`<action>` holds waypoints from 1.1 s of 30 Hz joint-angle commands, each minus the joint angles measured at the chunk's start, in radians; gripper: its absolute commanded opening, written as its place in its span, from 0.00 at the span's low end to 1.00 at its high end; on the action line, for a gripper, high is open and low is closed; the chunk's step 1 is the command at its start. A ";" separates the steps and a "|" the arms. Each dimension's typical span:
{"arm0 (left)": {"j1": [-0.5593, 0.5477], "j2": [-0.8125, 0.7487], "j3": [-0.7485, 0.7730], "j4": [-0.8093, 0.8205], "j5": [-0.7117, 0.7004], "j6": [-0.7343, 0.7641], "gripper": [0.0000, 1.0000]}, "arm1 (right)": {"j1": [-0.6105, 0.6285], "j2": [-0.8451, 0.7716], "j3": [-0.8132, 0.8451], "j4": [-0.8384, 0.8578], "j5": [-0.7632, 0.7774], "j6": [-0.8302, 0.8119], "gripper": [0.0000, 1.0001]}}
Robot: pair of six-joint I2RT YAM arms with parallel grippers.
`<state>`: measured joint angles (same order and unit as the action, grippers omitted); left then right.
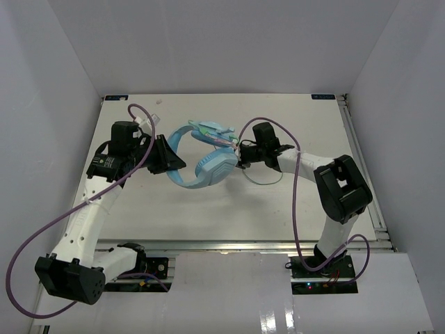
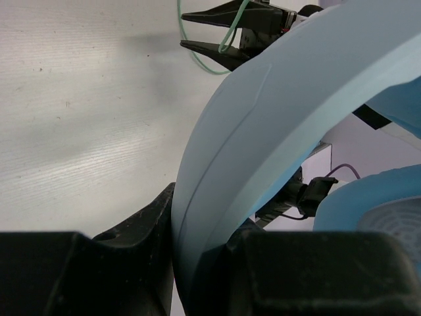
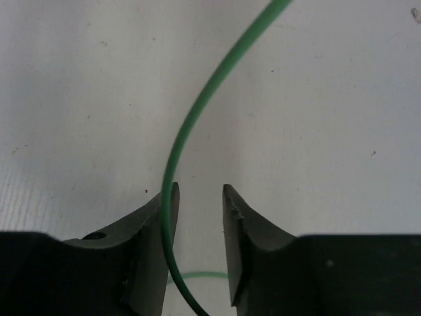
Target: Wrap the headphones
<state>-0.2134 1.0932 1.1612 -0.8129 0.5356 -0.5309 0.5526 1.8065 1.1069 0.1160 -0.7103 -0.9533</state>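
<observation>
- The left hand [image 1: 179,161] is shut tight on the headband [image 2: 276,112] of the headphones [image 1: 215,167]. The blue band sits pinched between its two black fingers.
- The right hand [image 3: 199,197] is part way open. The thin green cable [image 3: 197,112] runs through the gap and leans on one finger. The other finger does not touch it, so the cable is not pinched.
- The headphones are near the middle of the tabletop [image 1: 208,223], a bit toward 12 o'clock. They sit between the two hands, with the left hand at their 9 o'clock and the right hand at their 3 o'clock.
- What is done, I think: the headphones are held steady, and the right hand is lined up around the cable.
- What is left, I think: nearly all of the wrapping. A loose loop of cable lies on the tabletop at about 4 o'clock from the ear cups. I cannot see any turns of cable around the band. It is too small to tell if some are near the cups.
- The headphones run long from 9 o'clock to 3 o'clock. The bend of the band points to 9 o'clock, into the left hand. The two ear cups point to 3 o'clock, toward the right hand.
- One ear cup is nearer 12 o'clock and the other nearer 6 o'clock.
</observation>
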 commanded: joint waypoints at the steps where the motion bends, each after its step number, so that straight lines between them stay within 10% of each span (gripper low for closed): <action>1: -0.004 -0.047 0.070 0.032 0.003 -0.030 0.00 | -0.015 -0.140 -0.090 0.085 -0.053 0.061 0.19; 13: -0.004 -0.031 0.051 0.197 -0.168 -0.259 0.00 | 0.015 -0.639 -0.300 -0.259 -0.074 0.107 0.08; 33: -0.020 0.215 0.126 0.423 -0.368 -0.473 0.00 | 0.238 -0.595 -0.149 -0.405 0.222 0.117 0.09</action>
<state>-0.2400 1.3156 1.2721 -0.5763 0.2579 -0.9288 0.7578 1.1963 0.9123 -0.2505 -0.5267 -0.8616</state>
